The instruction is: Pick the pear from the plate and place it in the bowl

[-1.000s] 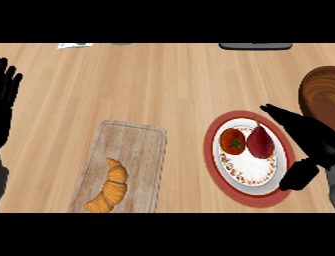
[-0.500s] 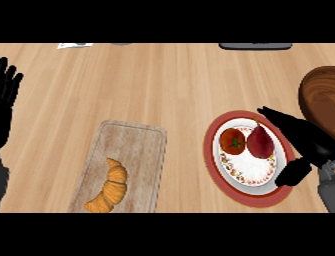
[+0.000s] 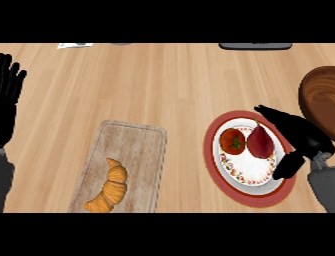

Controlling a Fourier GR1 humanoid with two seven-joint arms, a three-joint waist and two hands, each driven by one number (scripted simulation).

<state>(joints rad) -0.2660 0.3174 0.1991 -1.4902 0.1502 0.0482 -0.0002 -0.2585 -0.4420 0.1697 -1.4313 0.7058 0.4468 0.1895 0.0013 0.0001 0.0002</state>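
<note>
Right hand beside the pear, nothing held

The dark red pear point(image 3: 260, 142) lies on the red-rimmed white plate point(image 3: 253, 193), stem away from the robot; the black right hand point(image 3: 300, 135), fingers spread, flanks its right side, towards the brown wooden bowl point(image 3: 334, 106).

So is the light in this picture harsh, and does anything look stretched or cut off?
Head view: the light is soft and even, with no glare on the pale wooden counter; faint shadows edge the red-rimmed round plate and the wooden cutting board; the plate looks taller than wide; the dark wooden bowl is cut off at the right edge; the black right hand partly covers the plate.
</note>
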